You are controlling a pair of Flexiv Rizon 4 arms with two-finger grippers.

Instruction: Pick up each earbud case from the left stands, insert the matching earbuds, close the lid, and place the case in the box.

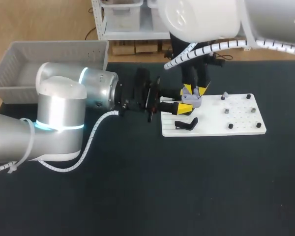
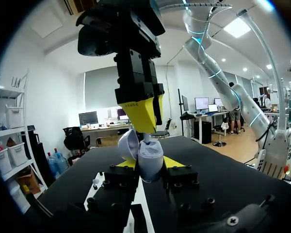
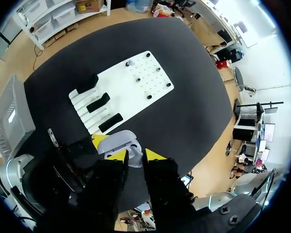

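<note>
An open lavender earbud case is held above the white board, with my left gripper shut on its sides. The lid tilts back. In the head view the case sits at the tip of the left gripper, over the board's left end. My right gripper hangs straight above the case, shut on a small pale earbud whose stem points down at the case's mouth. In the right wrist view the case lies just under the right gripper.
Three black stands are on the board's left part, and small black pegs and a grey earbud on its right part. A grey box stands at the table's far left, behind my left arm.
</note>
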